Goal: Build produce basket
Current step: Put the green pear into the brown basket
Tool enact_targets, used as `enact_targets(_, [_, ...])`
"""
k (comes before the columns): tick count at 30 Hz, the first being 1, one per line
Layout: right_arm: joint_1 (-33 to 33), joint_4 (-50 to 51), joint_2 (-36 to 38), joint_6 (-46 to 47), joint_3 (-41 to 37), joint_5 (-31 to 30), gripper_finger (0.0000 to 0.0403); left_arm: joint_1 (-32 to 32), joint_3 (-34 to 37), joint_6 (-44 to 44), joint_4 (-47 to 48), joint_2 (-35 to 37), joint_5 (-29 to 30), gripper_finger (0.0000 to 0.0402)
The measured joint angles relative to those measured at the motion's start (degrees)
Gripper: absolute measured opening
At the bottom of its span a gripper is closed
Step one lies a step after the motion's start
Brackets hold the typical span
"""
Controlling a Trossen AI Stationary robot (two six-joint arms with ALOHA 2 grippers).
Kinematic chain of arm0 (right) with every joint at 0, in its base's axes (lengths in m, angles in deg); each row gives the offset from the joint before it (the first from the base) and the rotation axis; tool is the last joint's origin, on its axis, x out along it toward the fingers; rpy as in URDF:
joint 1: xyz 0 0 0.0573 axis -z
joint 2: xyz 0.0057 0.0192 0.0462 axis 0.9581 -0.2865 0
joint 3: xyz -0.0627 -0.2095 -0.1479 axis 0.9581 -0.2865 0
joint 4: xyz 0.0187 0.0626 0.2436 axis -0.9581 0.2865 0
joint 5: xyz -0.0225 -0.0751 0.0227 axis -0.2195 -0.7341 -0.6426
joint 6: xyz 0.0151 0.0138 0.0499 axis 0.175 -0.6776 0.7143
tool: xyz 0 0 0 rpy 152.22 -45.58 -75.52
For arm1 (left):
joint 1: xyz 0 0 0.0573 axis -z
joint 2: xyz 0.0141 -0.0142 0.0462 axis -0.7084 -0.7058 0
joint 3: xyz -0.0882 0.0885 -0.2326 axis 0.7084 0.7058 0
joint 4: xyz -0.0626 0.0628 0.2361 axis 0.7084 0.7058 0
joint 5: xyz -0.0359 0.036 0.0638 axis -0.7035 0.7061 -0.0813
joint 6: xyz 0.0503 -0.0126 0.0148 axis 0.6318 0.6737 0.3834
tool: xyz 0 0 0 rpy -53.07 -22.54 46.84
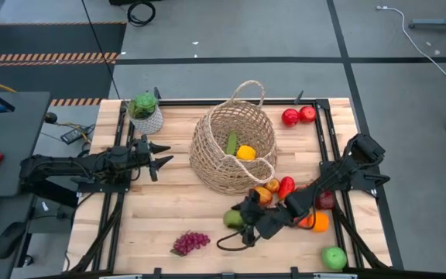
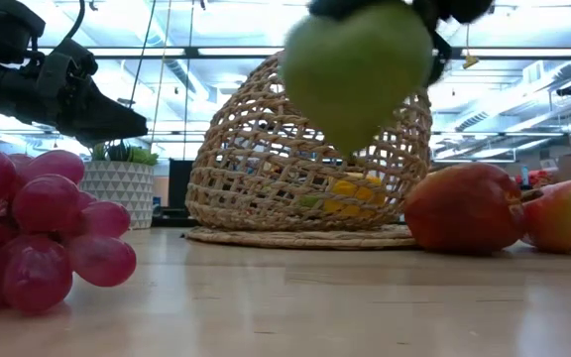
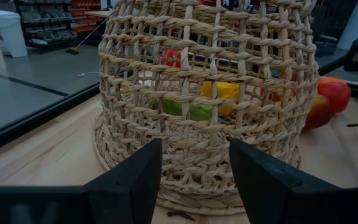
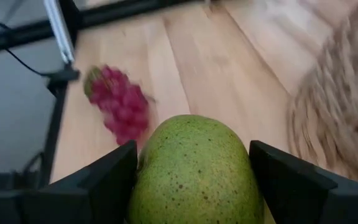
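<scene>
The wicker basket stands on its flat base mid-table, with a green cucumber and a yellow pepper inside. My right gripper is near the table's near edge, in front of the basket, shut on a green pear. The purple grape bunch lies on the wood to the pear's left. My left gripper is open on the basket's left side, its fingers pointing at the basket wall and apart from it. My right gripper pinches the green pear across its wide body, one finger on each side. The fingers come slanting from the table's right. The pear is lifted clear of the table, its narrower end pointing down.
Two red apples lie at the far right. A red apple, an orange and other fruit cluster right of the basket under the right arm. A green apple sits near right. A potted plant stands far left.
</scene>
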Motion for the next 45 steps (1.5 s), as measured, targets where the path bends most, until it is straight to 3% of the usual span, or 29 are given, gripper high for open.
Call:
enact_targets(6, [2.1,-12.9,0.0,-7.9,0.0,0.3,0.0309,0.0,0.0,0.0,0.0,0.0,0.0,0.0198])
enact_targets(17, [5.6,-41.2,-0.1,-19.9,0.0,9.1,0.0309,0.0,0.0,0.0,0.0,0.0,0.0,0.0196])
enact_targets(20, [6.4,-45.0,0.3,-22.1,0.0,9.5,0.0309,0.0,0.0,0.0,0.0,0.0,0.0,0.0196])
enact_targets(29, [8.4,-40.9,9.2,-24.2,0.0,9.2,0.0309,0.0,0.0,0.0,0.0,0.0,0.0,0.0197])
enact_targets(34, [8.4,-36.6,14.8,-26.8,0.0,4.7,0.0309,0.0,0.0,0.0,0.0,0.0,0.0,0.0193])
enact_targets(45, [12.0,-12.4,23.5,-31.3,0.0,-3.6,0.0309,0.0,0.0,0.0,0.0,0.0,0.0,0.0193])
